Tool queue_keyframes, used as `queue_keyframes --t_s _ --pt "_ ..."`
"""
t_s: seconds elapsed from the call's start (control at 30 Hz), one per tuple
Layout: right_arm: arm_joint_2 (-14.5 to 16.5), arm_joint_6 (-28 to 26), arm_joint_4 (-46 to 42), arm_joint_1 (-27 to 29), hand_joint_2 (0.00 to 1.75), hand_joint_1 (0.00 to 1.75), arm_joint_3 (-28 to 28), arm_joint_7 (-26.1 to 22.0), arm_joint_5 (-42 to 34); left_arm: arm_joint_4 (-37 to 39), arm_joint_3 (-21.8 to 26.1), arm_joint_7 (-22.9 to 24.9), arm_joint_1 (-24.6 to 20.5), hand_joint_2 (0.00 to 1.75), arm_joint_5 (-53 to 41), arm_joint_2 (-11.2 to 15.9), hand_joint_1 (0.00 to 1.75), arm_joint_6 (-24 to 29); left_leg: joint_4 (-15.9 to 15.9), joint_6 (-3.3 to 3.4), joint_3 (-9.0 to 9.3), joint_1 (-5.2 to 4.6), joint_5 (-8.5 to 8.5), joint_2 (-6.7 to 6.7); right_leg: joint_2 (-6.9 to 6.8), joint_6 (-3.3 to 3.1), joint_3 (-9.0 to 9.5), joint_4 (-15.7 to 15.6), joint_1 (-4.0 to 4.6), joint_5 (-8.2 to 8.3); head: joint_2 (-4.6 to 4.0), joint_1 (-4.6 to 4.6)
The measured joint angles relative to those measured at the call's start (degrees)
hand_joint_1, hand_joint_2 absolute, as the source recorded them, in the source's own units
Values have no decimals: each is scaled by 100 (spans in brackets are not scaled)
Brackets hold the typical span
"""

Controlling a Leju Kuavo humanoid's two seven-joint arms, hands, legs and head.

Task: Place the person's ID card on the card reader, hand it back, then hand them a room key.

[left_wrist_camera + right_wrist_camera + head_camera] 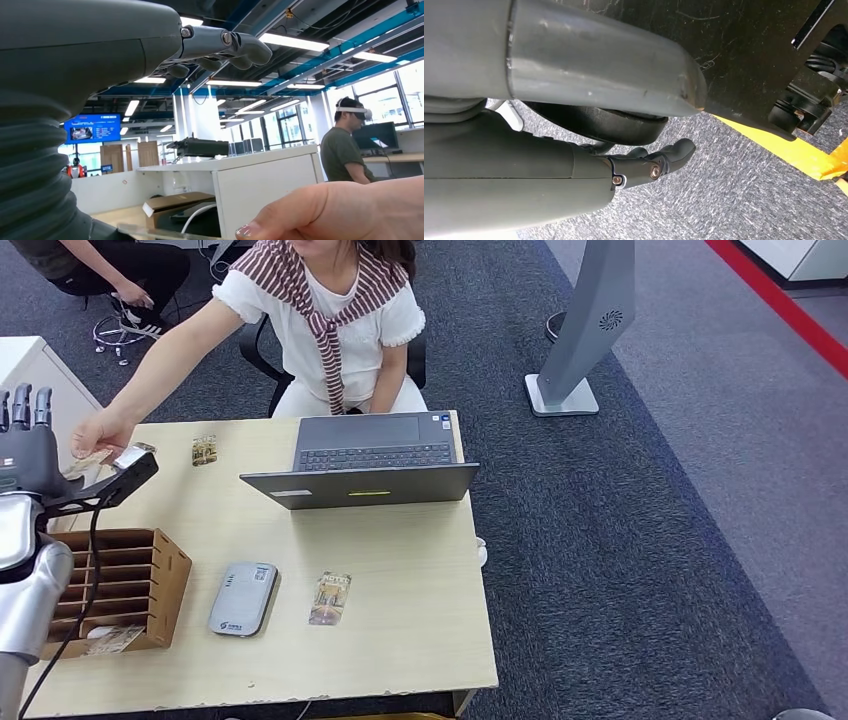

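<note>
One left hand [28, 455], raised with fingers up, meets the person's hand [100, 432] holding a card [88, 462]; grip unclear.

I see a worktop [400, 570] of pale wood-look laminate, smooth and matt, chipped along its near edge. The slotted organiser [150, 580] looks like brown cardboard or thin wood; I cannot tell which. The card reader [243, 597] is smooth grey plastic with a slight sheen. The laptop [365, 465] has a matt grey shell. My left hand [25, 455] is dark matt plastic, its forearm brushed silver metal. The floor [650, 540] is rough, dark carpet. The right hand [644, 165] is scuffed dark grey plastic.
</note>
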Motion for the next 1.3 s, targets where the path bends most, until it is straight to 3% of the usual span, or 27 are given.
queue_keyframes --t_s 0.03,0.73,1.03,1.3 --pt "0 0 0 0 0 0 1 0 0 18 -3 -1 -3 175 2 1 175 10 0 0 0 0 0 0 0 0 0 0 0 0 0 0" --pt "0 -1 1 1 0 0 2 7 13 48 -5 -156 93 175 242 87 175 46 0 0 -4 0 0 0 -1 0 -1 0 -1 0 0 -1" --pt "2 -49 0 3 0 0 -49 4 9 -1032 -5 -516 1034 175 540 44 175 489 0 0 -6 0 0 0 1 0 -4 -2 0 0 0 0" --pt "2 -60 1 6 0 0 -92 2 5 -1746 -5 -794 1496 175 639 -16 175 748 0 0 -4 -1 0 1 1 1 -4 -3 -1 2 0 -2"
